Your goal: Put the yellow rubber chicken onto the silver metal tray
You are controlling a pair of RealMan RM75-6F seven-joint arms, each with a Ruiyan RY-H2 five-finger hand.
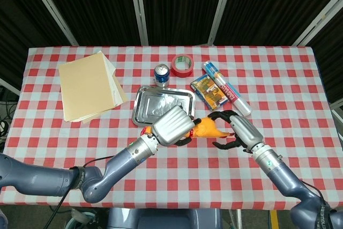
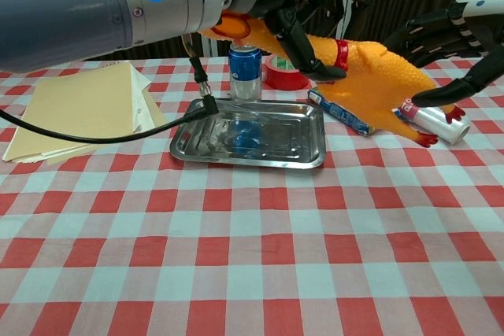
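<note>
The yellow rubber chicken hangs in the air just right of the silver metal tray, which lies bare on the checked cloth. My left hand grips the chicken at its head and neck end and covers the tray's near edge in the head view. At the chicken's tail end my right hand has its fingers spread around the body. I cannot tell whether they touch it.
Behind the tray stand a blue can and a red tape roll. A snack box and a white tube lie right of it. Tan folders lie at the left.
</note>
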